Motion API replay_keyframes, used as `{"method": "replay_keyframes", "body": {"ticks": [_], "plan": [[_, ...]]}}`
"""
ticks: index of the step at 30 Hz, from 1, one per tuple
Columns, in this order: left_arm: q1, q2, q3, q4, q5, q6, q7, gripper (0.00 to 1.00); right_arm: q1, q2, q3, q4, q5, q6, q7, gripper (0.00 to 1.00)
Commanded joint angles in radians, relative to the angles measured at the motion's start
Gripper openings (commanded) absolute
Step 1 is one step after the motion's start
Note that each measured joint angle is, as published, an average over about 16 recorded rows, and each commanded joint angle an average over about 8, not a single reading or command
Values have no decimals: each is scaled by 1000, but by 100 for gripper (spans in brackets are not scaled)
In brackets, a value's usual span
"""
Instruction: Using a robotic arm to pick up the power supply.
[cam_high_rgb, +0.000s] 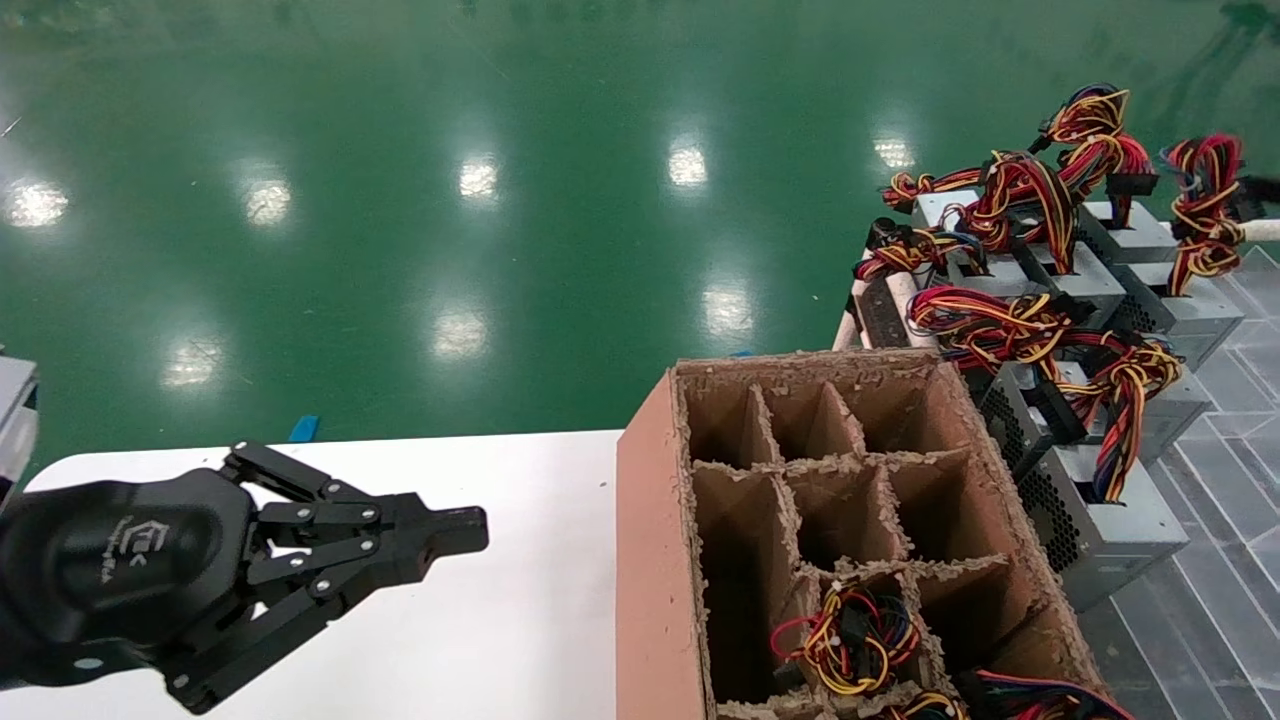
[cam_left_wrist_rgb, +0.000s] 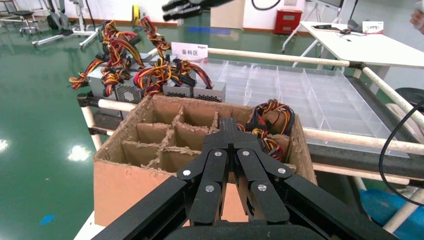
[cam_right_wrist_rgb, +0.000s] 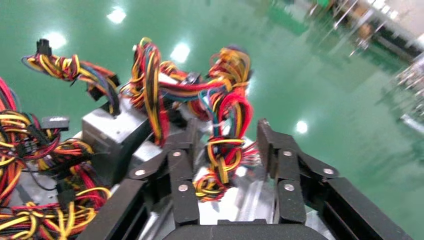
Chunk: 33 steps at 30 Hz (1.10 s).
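Between the right gripper (cam_right_wrist_rgb: 227, 150)'s wide-open jaws hangs the power supply (cam_right_wrist_rgb: 117, 135)'s cable bundle, ungripped

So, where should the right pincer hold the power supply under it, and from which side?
Probably the red and yellow cable bundle standing up from the grey power supply, approached from above. In the wrist view the right pincer is open with the bundle between its fingers. The metal case looks too wide for it, and neighbouring units block the sides.
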Motion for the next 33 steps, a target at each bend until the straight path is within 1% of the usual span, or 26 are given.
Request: {"method": "replay_keyframes", "body": {"ticks": [1, 4, 7, 12, 13, 14, 15, 21, 22, 23, 33], "plan": [[0, 0, 0, 0, 0, 0, 0, 0, 14, 11, 1, 13, 1, -14, -7, 100], [0, 0, 0, 0, 0, 0, 0, 0, 21, 32, 7, 22, 11, -70, -25, 100], [0, 0, 0, 0, 0, 0, 0, 0, 10, 41, 9, 42, 27, -101, -26, 100], [0, 0, 0, 0, 0, 0, 0, 0, -48, 36, 9, 122, 78, -106, 13, 100], [0, 0, 0, 0, 0, 0, 0, 1, -64, 35, 9, 143, 92, -108, 23, 100], [0, 0, 0, 0, 0, 0, 0, 4, -79, 33, 9, 163, 105, -110, 33, 100], [0, 0, 0, 0, 0, 0, 0, 10, -95, 32, 9, 183, 119, -112, 43, 100], [0, 0, 0, 0, 0, 0, 0, 84, -190, 23, 8, 305, 200, -123, 106, 100], [0, 0, 0, 0, 0, 0, 0, 93, -206, 22, 8, 325, 214, -125, 116, 100], [0, 0, 0, 0, 0, 0, 0, 100, -222, 20, 8, 346, 227, -127, 127, 100], [0, 0, 0, 0, 0, 0, 0, 100, -381, 5, 7, 550, 363, -147, 230, 100]]}}
